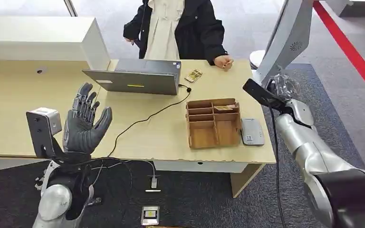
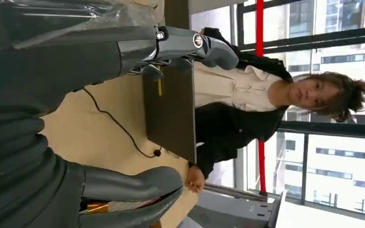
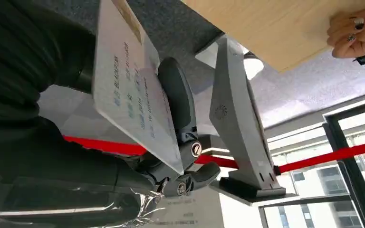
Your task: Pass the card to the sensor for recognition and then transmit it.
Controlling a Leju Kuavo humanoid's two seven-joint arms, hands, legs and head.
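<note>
Card [image 3: 133,90] held in right hand [image 1: 281,91], beside desk [image 1: 28,118].

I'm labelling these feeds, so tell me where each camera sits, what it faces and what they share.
Head view: high on the body, looking down at the desk; both arms show, left hand raised, fingers apart.
Left wrist view: behind the left hand, facing the laptop and the person.
Right wrist view: behind the right hand, which holds the card.
Shared: all three show the person's hand on the desk.
</note>
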